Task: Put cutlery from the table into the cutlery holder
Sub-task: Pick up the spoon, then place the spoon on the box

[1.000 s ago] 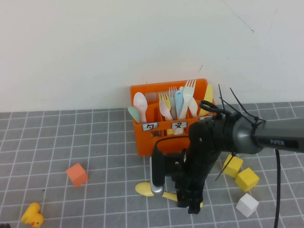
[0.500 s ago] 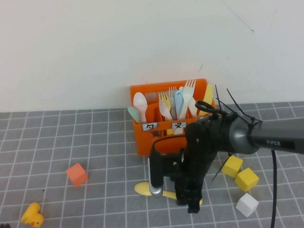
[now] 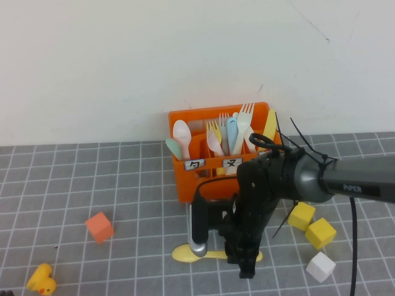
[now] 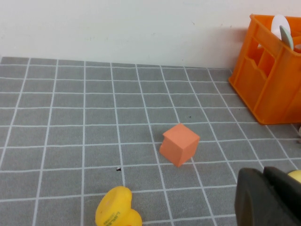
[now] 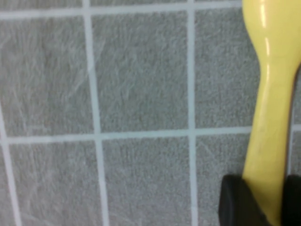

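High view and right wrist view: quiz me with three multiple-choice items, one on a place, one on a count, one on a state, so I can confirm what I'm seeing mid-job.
1. Where does the pale-yellow spoon lie?
A. on the table in front of the cutlery holder
B. inside the holder
C. beside the rubber duck

2. How many yellow cubes sit right of the right arm?
A. none
B. two
C. four

3. What is the right gripper doing?
A. hanging open above the holder
B. closed on the spoon's handle, low at the table
C. holding the orange cube

Key: 1 A, the spoon's bowl rests on the grey table, nearer the camera than the orange cutlery holder. 2 B, two yellow cubes lie there, with a white cube nearby. 3 B, the right wrist view shows dark fingers on either side of the yellow handle. The left gripper is raised at the near left, away from the spoon.
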Available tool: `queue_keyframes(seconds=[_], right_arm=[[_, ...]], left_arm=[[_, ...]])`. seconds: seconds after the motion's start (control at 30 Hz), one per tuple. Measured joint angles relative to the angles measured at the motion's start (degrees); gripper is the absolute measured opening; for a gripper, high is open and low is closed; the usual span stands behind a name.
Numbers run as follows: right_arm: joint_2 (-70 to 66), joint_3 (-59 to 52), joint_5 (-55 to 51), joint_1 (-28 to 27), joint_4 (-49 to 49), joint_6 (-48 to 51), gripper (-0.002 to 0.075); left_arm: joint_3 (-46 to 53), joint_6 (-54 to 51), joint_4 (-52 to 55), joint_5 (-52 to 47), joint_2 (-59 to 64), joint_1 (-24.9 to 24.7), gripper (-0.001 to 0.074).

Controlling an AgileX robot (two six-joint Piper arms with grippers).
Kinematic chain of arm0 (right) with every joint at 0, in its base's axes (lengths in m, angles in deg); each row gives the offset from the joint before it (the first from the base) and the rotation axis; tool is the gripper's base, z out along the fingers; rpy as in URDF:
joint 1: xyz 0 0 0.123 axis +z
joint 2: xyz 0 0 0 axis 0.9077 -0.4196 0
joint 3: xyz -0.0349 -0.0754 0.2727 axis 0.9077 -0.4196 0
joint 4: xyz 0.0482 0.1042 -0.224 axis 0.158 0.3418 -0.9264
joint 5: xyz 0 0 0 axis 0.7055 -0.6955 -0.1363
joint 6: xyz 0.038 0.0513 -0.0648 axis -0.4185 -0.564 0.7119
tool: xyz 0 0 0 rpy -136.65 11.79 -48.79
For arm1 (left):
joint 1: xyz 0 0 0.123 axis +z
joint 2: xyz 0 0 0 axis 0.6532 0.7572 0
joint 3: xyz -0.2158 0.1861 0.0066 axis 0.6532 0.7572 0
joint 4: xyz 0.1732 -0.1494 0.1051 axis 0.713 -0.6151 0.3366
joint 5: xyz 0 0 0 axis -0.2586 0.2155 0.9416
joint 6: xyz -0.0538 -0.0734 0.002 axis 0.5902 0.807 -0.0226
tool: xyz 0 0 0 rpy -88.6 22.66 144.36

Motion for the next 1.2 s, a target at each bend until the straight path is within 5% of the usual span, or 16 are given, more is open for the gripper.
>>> queue_keyframes(seconds=[0.77,1.2], right_arm=[[8.3,-1.1,1.8,0.9,27.4,7.6,0.0177],[12.3,7.9,12.0,0.9,30.3,7.7,0.0177]], left_arm=[[0.0,0.0,0.0,0.0,0.0,0.0,-0.0001],[0.0,-0.1,0.0,0.0,0.0,0.0,-0.0001]])
